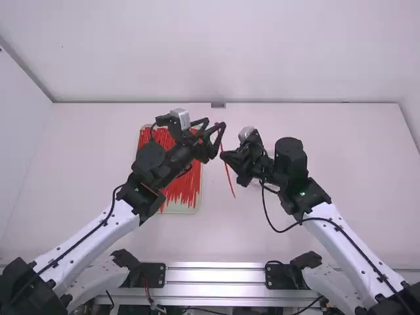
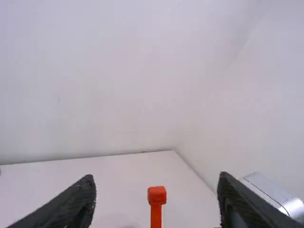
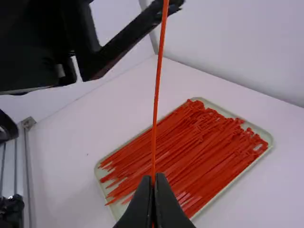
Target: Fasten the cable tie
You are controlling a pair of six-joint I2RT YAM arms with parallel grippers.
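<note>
Left wrist view crops the cable tie (image 2: 156,195) below its head
Tie upright, head up; right gripper (image 3: 153,179) clamps it, left gripper (image 2: 156,183) splayed

No legible text, label, number or sign on any visible surface.

A white table (image 1: 341,144) carries a pale, shallow tray (image 1: 178,210) left of centre, heaped with red cable ties (image 1: 184,189).
</note>
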